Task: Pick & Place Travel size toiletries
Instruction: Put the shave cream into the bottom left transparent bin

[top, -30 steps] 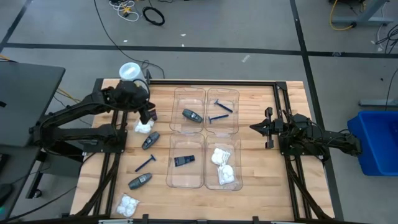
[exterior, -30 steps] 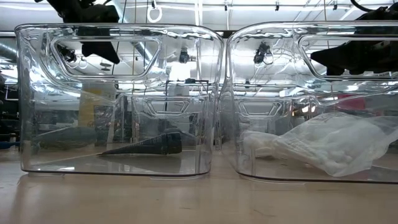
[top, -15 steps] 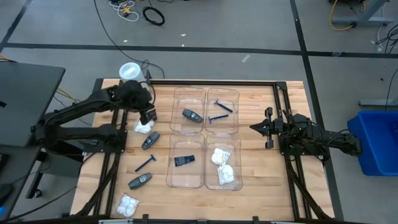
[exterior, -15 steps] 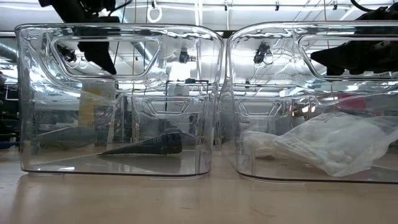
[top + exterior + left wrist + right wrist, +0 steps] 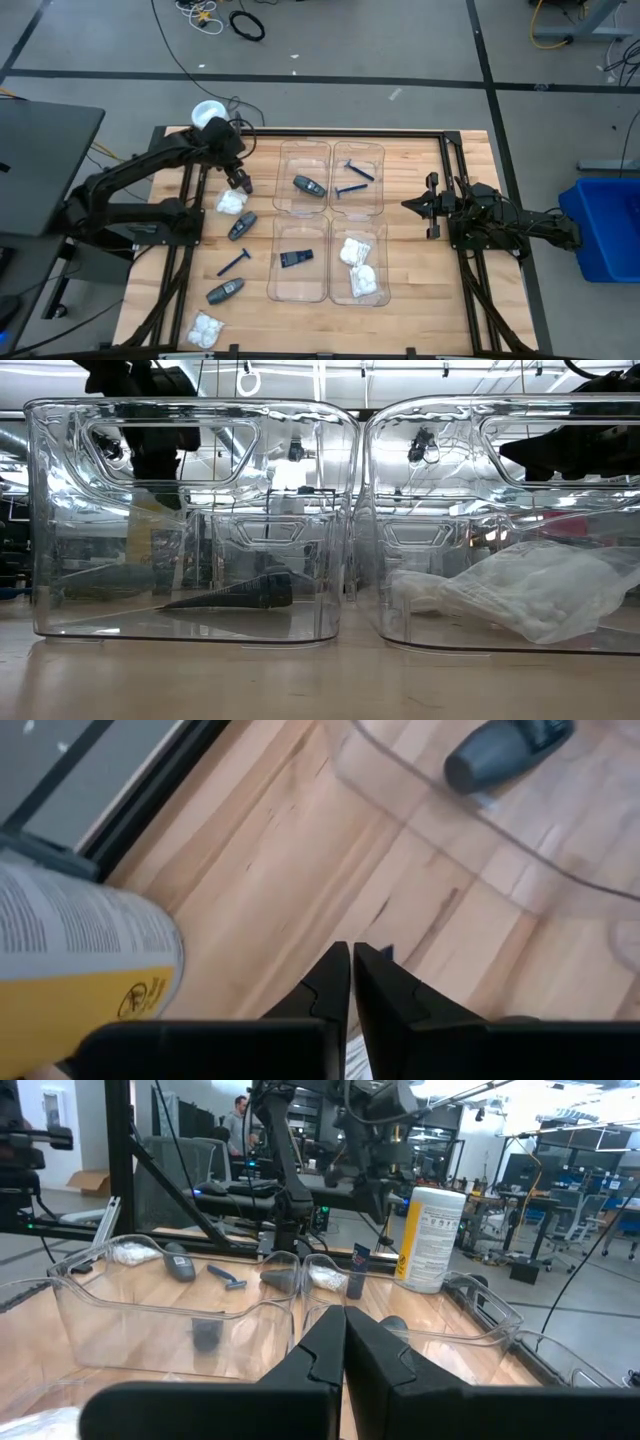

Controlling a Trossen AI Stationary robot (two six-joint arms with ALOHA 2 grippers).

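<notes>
The left gripper (image 5: 240,184), fingers together and empty, hangs over a small dark standing tube just at 12 o'clock of a white packet (image 5: 231,201). The clear trays (image 5: 330,220) lie at its 3 o'clock across an open wooden strip, and the yellow-and-white cylinder (image 5: 207,113) stands at its 11 o'clock by the tabletop's edge. More toiletries lie toward 6 o'clock: a grey tube (image 5: 241,227) and a blue razor (image 5: 236,262). The right gripper (image 5: 408,205) waits, fingers together, beyond the trays' 3 o'clock side.
</notes>
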